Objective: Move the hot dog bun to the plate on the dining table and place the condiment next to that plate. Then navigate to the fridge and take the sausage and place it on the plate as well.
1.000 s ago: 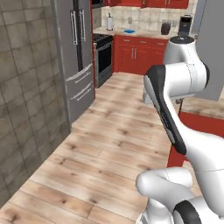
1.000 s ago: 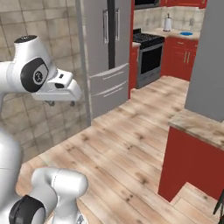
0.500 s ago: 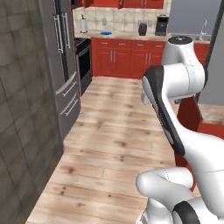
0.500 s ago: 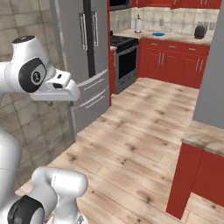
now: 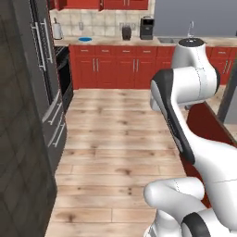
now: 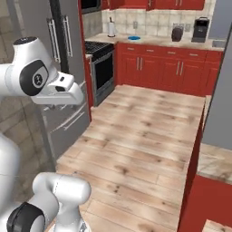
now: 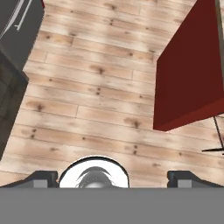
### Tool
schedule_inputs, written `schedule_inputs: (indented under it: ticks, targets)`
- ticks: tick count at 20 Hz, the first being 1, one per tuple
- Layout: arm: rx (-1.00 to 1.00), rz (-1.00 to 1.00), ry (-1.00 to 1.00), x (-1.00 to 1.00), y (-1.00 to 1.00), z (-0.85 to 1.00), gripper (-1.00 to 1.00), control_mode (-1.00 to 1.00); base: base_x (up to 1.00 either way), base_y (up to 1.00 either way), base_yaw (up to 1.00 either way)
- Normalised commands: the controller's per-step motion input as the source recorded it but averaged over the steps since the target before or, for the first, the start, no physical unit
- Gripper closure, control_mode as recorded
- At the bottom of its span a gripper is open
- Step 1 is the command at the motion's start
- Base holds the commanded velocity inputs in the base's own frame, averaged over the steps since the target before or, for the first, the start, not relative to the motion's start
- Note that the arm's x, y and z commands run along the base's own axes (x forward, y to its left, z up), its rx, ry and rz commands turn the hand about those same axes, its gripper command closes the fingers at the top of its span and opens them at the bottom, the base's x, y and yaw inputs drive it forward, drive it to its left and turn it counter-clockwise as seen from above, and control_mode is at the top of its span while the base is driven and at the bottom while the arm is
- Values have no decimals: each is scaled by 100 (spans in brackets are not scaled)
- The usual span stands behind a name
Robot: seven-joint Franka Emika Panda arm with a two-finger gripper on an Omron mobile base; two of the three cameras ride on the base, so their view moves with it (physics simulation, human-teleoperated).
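Claw (image 7: 112,177) spread wide, carrying nothing. Base on open floor near the fridge (image 5: 39,88), doors closed. Likely sausage leg: fetch and plating remain.

1. The kitchen is lit softly and evenly, like a computer drawing.
2. The wood floor (image 5: 115,139) looks bright, with a paler patch near the red cabinets (image 5: 120,69).
3. The fridge (image 5: 41,92) side is dark and dim.
4. Everything looks a little soft and blocky, with no glare.

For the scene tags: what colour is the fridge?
Dark grey fridge with metal handles, clearest in the right base view.
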Motion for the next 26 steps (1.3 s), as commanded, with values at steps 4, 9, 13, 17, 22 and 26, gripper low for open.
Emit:
schedule_inputs:
  ticks: [4, 9, 13, 17, 22, 26]
  targets:
    - [0, 0, 0, 0, 0, 0, -100, 100, 100, 42, -30]
    - [0, 0, 0, 0, 0, 0, -100, 100, 100, 42, -20]
    - [0, 0, 0, 0, 0, 0, -100, 100, 100, 47, -12]
    - [0, 0, 0, 0, 0, 0, -100, 100, 100, 37, -1]
    - [0, 0, 0, 0, 0, 0, -100, 100, 100, 16, 21]
    - [0, 0, 0, 0, 0, 0, -100, 100, 99, 0, 60]
